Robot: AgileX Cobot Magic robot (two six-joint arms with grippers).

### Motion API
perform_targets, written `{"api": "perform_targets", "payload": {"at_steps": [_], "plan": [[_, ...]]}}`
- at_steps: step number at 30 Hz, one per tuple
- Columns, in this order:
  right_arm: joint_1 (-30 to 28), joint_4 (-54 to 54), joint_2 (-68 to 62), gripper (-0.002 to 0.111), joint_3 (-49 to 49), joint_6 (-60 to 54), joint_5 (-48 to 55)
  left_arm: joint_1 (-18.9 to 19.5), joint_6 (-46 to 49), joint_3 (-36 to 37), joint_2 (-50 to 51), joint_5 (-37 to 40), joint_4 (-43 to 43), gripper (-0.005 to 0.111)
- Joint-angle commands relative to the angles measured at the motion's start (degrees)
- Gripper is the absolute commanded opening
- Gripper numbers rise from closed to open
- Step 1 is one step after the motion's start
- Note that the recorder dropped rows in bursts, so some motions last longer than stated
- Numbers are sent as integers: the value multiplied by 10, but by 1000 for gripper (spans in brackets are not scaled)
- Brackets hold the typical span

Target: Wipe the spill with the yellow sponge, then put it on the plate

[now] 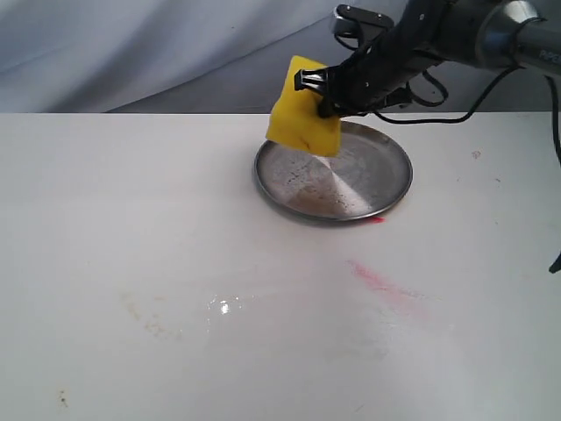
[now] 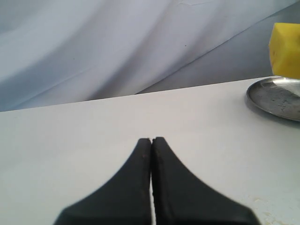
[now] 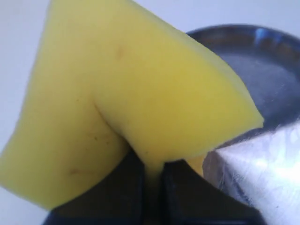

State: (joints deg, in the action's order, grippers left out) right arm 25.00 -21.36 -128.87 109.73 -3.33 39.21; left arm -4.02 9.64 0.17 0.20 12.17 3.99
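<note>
The yellow sponge [image 1: 302, 118] hangs in the air over the left rim of the silver plate [image 1: 396, 186], pinched at one edge so the foam folds. My right gripper [image 1: 317, 91] is shut on it; in the right wrist view the sponge [image 3: 131, 93] bulges out between the fingers of the gripper [image 3: 152, 169], with the plate [image 3: 276, 61] behind. No amber puddle shows; only a wet sheen [image 1: 223, 305] and faint yellowish traces [image 1: 147, 321] mark the table. My left gripper [image 2: 152, 139] is shut on nothing, high over the table; its view catches the sponge [image 2: 287, 49] and the plate [image 2: 276, 96].
An elongated pink-red smear [image 1: 386, 286] lies on the white table in front of the plate. A grey cloth backdrop [image 1: 131, 53] hangs behind the table's far edge. A black cable [image 1: 456, 116] trails from the right arm.
</note>
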Motion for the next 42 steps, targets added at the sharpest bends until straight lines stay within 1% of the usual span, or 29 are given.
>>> {"api": "perform_targets", "payload": {"at_steps": [1, 6, 9, 12, 16, 18, 20, 21, 26, 28, 30, 32, 33, 34, 35, 37, 38, 40, 42], "plan": [[-18, 12, 5, 0, 3, 10, -51, 0, -5, -2, -2, -4, 0, 0], [-25, 31, 5, 0, 3, 23, -53, 0, -5, -2, -2, -4, 0, 0], [-25, 33, 5, 8, 3, 23, -52, 0, -5, -2, -2, -4, 0, 0], [-25, 33, 5, 24, 3, 23, -45, 0, -5, -2, -2, -4, 0, 0], [-25, 33, 5, 53, 3, 33, -35, 0, -5, -2, -2, -4, 0, 0], [-25, 33, 5, 66, 3, 43, -28, 0, -5, -2, -2, -4, 0, 0], [-25, 33, 6, 71, 3, 43, -21, 0, -5, -2, -2, -4, 0, 0], [-25, 33, 9, 71, 3, 44, -17, 0, -5, -2, -2, -4, 0, 0], [-25, 55, 32, 71, 3, 44, 16, 0, -5, -2, -2, -4, 0, 0], [-25, 78, 46, 68, 3, 44, 39, 0, -5, -2, -2, -4, 0, 0], [-25, 108, 60, 59, 3, 44, 76, 0, -5, -2, -2, -4, 0, 0], [-25, 147, 77, 45, -11, 55, 102, 0, -5, -2, -2, -4, 0, 0], [-22, 159, 92, 38, -30, 55, 97, 0, -5, -2, -2, -4, 0, 0], [-23, 169, 103, 32, -55, 66, 79, 0, -5, -2, -2, -4, 0, 0], [-23, 177, 132, 24, -103, 82, 52, 0, -5, -2, -2, -4, 0, 0], [-23, 177, 169, 14, -188, 94, -16, 0, -5, -2, -2, -4, 0, 0], [-24, 177, 194, 7, -238, 94, -67, 0, -5, -2, -2, -4, 0, 0], [-24, 177, 243, 0, -322, 94, -125, 0, -5, -2, -2, -4, 0, 0], [-24, 177, 291, 0, -405, 94, -183, 0, -5, -2, -2, -4, 0, 0]]}}
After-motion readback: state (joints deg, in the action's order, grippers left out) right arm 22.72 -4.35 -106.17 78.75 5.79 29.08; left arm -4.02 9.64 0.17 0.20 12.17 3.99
